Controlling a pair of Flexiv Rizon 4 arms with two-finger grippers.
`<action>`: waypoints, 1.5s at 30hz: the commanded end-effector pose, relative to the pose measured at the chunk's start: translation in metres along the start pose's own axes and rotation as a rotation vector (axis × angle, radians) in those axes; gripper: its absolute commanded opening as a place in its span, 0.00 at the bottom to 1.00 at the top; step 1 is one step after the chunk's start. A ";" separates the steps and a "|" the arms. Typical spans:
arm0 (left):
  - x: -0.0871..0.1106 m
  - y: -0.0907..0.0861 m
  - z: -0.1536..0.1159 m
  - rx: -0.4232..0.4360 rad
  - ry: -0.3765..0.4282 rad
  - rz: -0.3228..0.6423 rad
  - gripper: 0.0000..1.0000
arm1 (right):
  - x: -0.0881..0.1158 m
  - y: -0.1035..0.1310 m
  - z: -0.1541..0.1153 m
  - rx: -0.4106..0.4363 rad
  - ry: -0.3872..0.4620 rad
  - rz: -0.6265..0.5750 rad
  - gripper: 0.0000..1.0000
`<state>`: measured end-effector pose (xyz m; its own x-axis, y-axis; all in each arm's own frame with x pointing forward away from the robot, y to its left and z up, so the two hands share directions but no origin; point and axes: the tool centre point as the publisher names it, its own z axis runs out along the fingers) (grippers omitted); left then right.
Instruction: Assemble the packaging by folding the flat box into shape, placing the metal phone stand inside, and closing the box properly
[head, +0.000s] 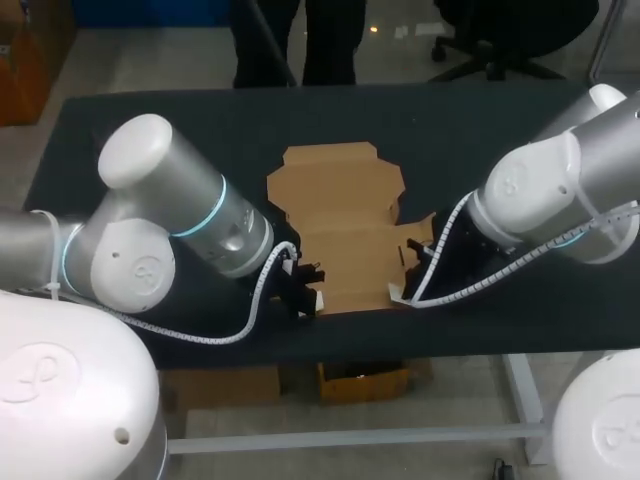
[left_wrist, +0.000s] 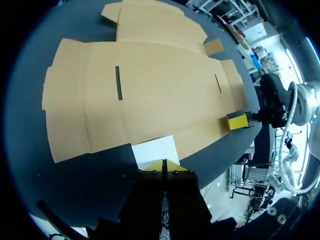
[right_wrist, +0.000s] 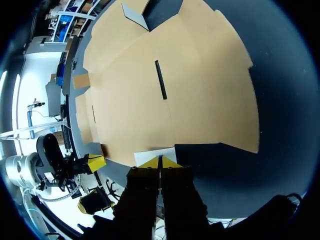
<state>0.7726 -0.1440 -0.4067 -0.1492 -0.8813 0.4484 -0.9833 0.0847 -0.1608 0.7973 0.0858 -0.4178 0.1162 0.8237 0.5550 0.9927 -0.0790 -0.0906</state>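
The flat brown cardboard box (head: 340, 215) lies unfolded in the middle of the black table, with a narrow slot (left_wrist: 118, 82) cut near each side. My left gripper (head: 306, 296) is shut at the sheet's near left corner. In the left wrist view its yellow tips (left_wrist: 163, 165) sit together just behind a white rectangular patch (left_wrist: 155, 149) at the cardboard's (left_wrist: 150, 85) edge. My right gripper (head: 404, 290) is shut at the near right corner, where its tips (right_wrist: 160, 162) meet a similar white patch (right_wrist: 156, 152) on the cardboard (right_wrist: 170, 85). No phone stand shows in any view.
The table's front edge (head: 360, 345) runs close behind both grippers. Bare black tabletop (head: 150, 130) stretches to the left, right and far side of the sheet. Each wrist view shows the other arm's gripper (left_wrist: 239, 121) (right_wrist: 92, 163) at the opposite near corner.
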 end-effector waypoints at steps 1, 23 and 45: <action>0.001 -0.001 0.008 0.003 -0.012 -0.003 0.00 | 0.002 0.000 0.008 -0.003 -0.020 0.000 0.00; -0.008 -0.003 0.008 -0.012 -0.044 -0.037 0.00 | -0.010 -0.013 0.008 -0.038 -0.012 -0.006 0.00; -0.032 -0.015 -0.071 0.018 -0.077 -0.040 0.00 | -0.028 -0.008 -0.067 -0.129 0.149 0.023 0.00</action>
<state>0.7882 -0.0950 -0.3685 -0.0995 -0.9192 0.3810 -0.9860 0.0394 -0.1622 0.7855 0.0392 -0.3857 0.1445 0.7897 0.5962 0.9811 -0.1926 0.0173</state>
